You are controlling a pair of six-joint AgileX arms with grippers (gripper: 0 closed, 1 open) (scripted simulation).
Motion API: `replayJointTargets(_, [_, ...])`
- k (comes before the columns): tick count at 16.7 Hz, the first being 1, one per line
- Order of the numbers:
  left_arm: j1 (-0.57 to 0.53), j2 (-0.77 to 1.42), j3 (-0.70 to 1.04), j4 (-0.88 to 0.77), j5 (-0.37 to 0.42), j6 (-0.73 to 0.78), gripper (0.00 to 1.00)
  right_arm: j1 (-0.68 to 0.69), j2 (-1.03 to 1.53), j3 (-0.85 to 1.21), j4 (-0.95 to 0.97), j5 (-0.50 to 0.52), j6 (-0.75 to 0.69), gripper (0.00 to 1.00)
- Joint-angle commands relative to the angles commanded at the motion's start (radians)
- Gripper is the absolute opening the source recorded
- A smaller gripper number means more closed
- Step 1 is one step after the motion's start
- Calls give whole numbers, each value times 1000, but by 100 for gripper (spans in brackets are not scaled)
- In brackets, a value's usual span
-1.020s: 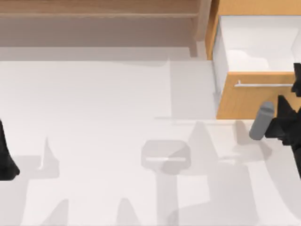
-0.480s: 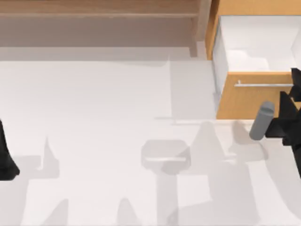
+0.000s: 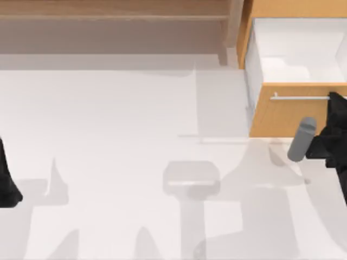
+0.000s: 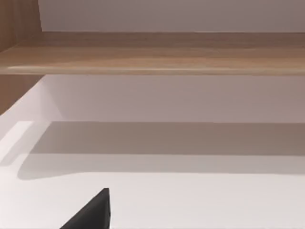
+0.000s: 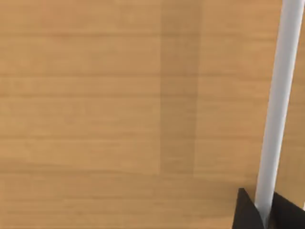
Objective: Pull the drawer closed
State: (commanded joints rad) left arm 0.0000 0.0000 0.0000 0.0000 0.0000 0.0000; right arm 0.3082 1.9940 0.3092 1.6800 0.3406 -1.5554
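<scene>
Right: boxy drawer [image 3: 295, 81], tan wood-grain front, open; R tool [image 5: 267, 212] fingers straddle thin silver bar handle [image 5: 278, 105], grip can't tell.

Even bright light on my top view, no glare. The white worktop [image 3: 108, 119] carries soft grey overlapping shadows across the lower centre and lower right of the frame, several faint copies of each. Under the shelf [image 4: 157, 52] in my left wrist view, a broad soft shadow band. Edges slightly soft, no visible distortion.
</scene>
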Motion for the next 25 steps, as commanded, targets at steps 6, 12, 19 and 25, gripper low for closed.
replayJointTargets(6, [0,0,0,0,0,0,100,0,0,0,0,0,0,0])
replayJointTargets(12, [0,0,0,0,0,0,100,-12,14,54,-34,-15,2,0])
replayJointTargets(19, [0,0,0,0,0,0,100,-64,74,231,-162,-64,2,0])
replayJointTargets(25, [0,0,0,0,0,0,100,-64,76,245,-175,-67,5,0])
